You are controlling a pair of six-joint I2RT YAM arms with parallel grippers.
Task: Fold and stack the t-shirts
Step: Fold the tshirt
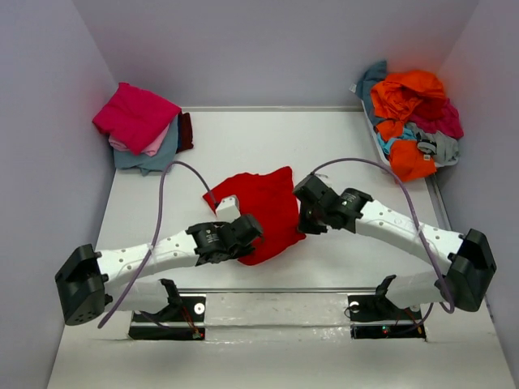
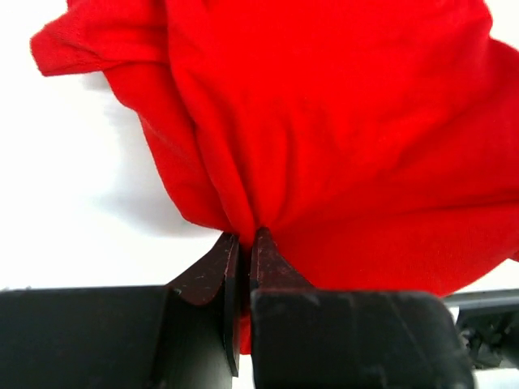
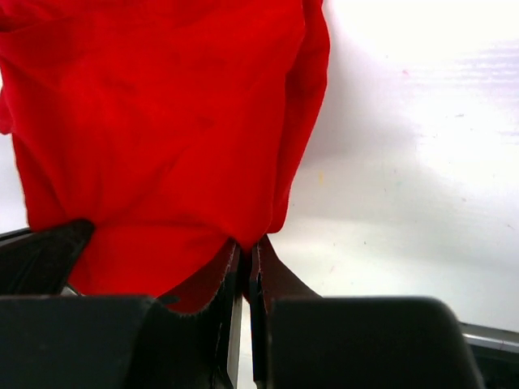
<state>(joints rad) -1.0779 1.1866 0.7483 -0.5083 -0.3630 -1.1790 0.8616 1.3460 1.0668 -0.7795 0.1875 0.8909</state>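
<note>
A bright red t-shirt [image 1: 263, 209] lies bunched in the middle of the white table [image 1: 243, 138]. My left gripper [image 1: 247, 235] is shut on its near left edge; in the left wrist view the red cloth [image 2: 340, 138] is pinched between the dark fingers [image 2: 212, 271]. My right gripper [image 1: 302, 212] is shut on the shirt's right edge, where the red cloth [image 3: 162, 130] gathers into the fingers [image 3: 276, 271]. A pile of folded t-shirts [image 1: 139, 126], magenta on top with pink, grey-blue and maroon below, sits at the back left.
At the back right, a white tray [image 1: 381, 146] holds a heap of unfolded shirts [image 1: 413, 117] in orange, teal, magenta and grey. Lilac walls close in the table on three sides. Purple cables loop over both arms.
</note>
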